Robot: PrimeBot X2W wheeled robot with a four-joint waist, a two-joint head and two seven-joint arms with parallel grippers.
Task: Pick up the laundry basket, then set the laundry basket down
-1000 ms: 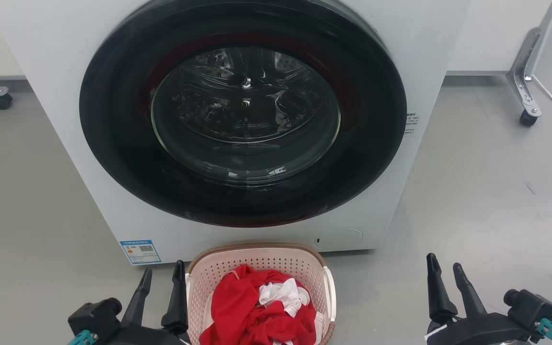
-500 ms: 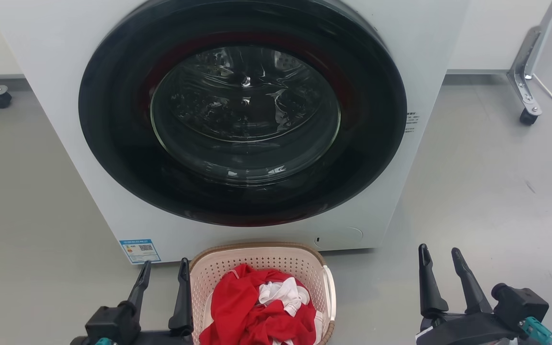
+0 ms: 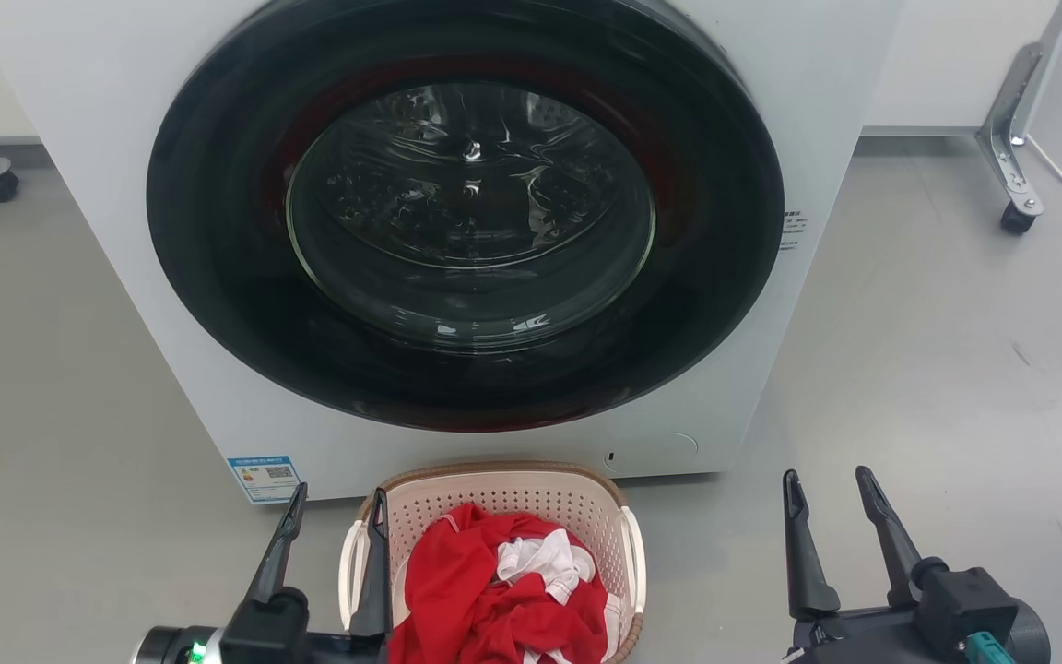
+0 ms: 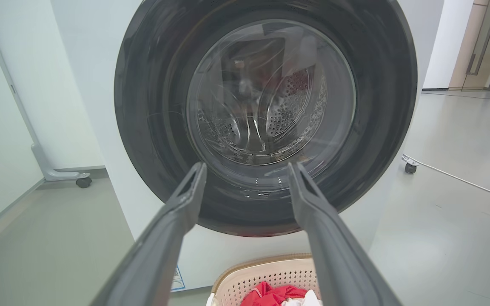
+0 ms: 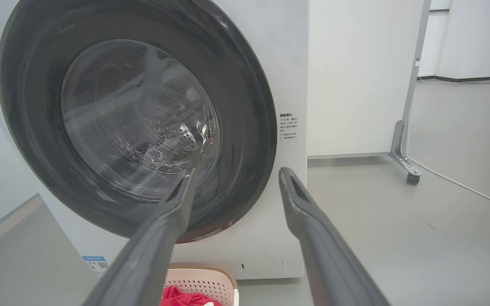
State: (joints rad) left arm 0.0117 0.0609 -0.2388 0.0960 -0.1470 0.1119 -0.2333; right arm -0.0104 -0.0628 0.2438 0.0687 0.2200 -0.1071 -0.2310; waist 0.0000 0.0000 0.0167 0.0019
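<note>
On the floor before the washing machine (image 3: 466, 231), the laundry basket (image 3: 494, 498) of clothes (image 3: 494, 599) looked light and stiff, best lifted by its white loop handles (image 3: 635, 563). The left gripper (image 3: 339, 492), jaws wide and empty, sat beside one handle; the right gripper (image 3: 826, 475), likewise open, well apart.

laundry basket (image 3: 513, 496) before washing machine (image 3: 466, 212), clothes (image 3: 485, 599) inside

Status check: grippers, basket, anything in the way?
Left gripper open at left handle; right gripper open, standing off. Laundry basket on floor, clothes inside. Washing machine right behind it.
</note>
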